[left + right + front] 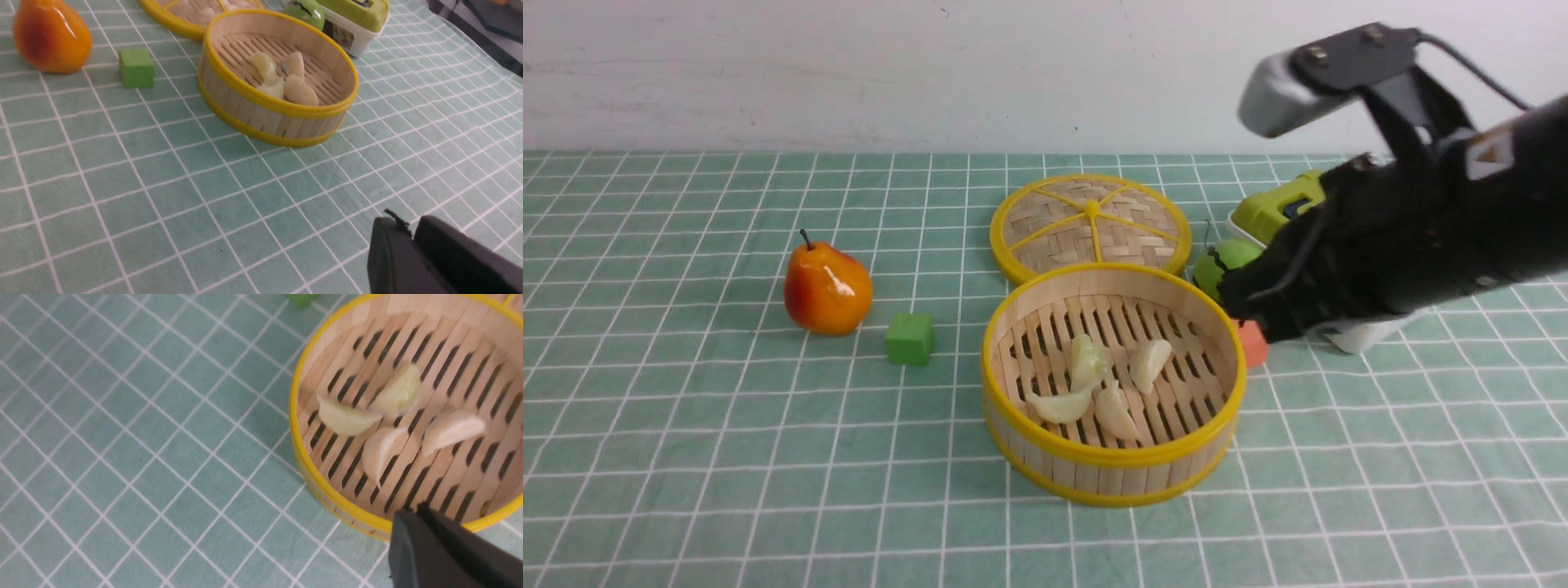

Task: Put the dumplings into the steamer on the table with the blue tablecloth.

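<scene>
The dumplings (1115, 412), four glossy cream-white crescents with pleated edges, one of them tinged pale yellow-green, lay in a loose cluster on the slatted floor of the steamer (1094, 472), from its centre toward six o'clock, several touching one another. The steamer, a round bamboo basket with a light-wood wall and yellow rims top and bottom, stood upright and uncovered on the table with the blue tablecloth (686, 449), a little right of the middle of the front view. The right gripper (1232, 300) reached in from the right on a black arm sloping downward, its tip hanging just outside the steamer's rim at about two o'clock; in the right wrist view its dark fingers (402, 539) were pressed together and carried nothing, above the basket's edge. The left gripper (408, 228), seen only by its own wrist camera, hovered over bare cloth well apart from the steamer, its two black fingers meeting along a thin seam with nothing between them. Around the steamer, a flat woven lid (1090, 224) lay at twelve o'clock, a small orange-red block (1252, 345) just beside the wall near three o'clock, a round green fruit (1225, 260) and a lime-and-white box (1282, 208) toward two o'clock behind the arm, a green cube (909, 338) at nine o'clock, and a pear (827, 286) farther out at ten o'clock.
</scene>
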You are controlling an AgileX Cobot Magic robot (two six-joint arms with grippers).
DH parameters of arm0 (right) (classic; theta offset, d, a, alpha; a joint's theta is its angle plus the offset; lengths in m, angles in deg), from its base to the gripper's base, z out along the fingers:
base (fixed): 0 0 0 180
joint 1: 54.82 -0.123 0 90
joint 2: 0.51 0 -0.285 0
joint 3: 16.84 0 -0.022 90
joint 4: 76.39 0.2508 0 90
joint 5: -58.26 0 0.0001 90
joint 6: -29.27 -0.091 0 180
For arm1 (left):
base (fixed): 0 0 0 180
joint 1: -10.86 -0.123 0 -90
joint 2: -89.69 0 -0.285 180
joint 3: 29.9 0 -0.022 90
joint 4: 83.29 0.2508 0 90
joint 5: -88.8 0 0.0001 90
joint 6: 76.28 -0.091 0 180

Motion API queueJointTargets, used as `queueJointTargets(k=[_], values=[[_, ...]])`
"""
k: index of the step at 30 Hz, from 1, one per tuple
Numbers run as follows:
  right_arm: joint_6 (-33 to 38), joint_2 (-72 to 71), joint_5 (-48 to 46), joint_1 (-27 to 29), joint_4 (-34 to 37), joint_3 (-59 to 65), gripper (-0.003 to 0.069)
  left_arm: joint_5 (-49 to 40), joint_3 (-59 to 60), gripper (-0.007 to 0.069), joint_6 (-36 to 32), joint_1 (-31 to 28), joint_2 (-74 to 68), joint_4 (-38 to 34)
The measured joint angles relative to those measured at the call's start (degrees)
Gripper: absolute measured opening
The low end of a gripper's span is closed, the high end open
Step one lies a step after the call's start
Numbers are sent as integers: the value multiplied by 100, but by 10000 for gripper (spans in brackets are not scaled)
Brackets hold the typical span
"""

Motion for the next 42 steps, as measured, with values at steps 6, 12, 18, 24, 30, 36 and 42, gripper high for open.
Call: queueJointTargets(k=[6,12,18,24,30,36,42], values=[[348,-1669,1167,0,594,1365,-20,-16,48,77,6,0,6,153],[496,-2633,1682,0,768,2084,-16,-21,48,76,6,0,6,158],[498,-3113,1608,0,786,2190,-15,-21,48,78,6,0,6,170],[509,-3190,1518,0,786,2190,-15,-21,48,81,6,0,6,170],[509,-3199,1557,0,760,2192,-15,-21,48,86,6,0,6,170],[515,-3449,1596,0,529,2197,-15,-21,48,92,6,0,6,170],[519,-4053,2182,24,463,2837,-15,-21,48,99,6,0,6,170]])
